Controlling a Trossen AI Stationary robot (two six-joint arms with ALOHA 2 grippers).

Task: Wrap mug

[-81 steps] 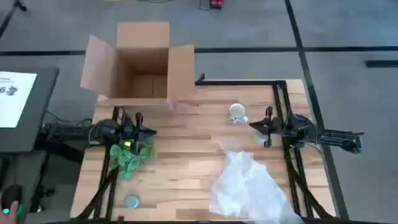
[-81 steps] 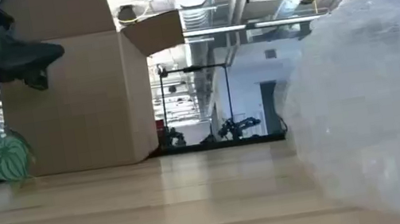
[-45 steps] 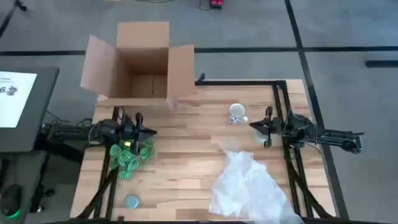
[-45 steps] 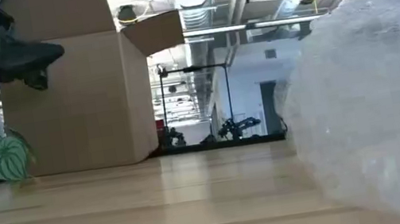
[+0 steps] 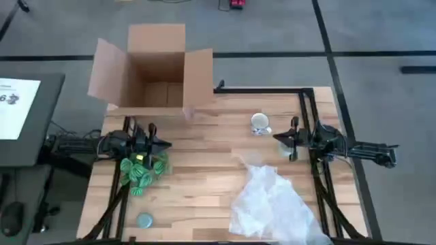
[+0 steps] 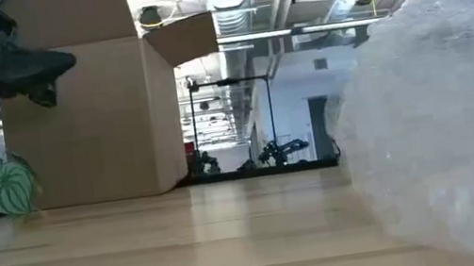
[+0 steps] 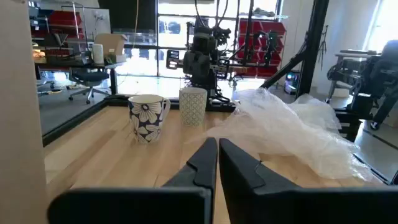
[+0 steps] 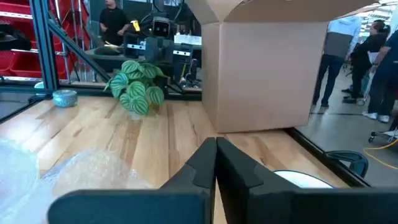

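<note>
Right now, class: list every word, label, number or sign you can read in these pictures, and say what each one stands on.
"6": a dark figure on the white sheet lying on the grey stand left of the table; the rest of its print is too small to read.
Mug: a flower pattern only, no words.
Cardboard box: no print visible.
Nothing else is legible.

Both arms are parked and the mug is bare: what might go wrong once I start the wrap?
1. The mug stands off the bubble wrap, right by the right tool; a careless approach may knock it over.
2. The wrap lies crumpled, so it may drag or bunch rather than spread.
3. The left tool sits over the green bundle and could snag it when moving.
</note>
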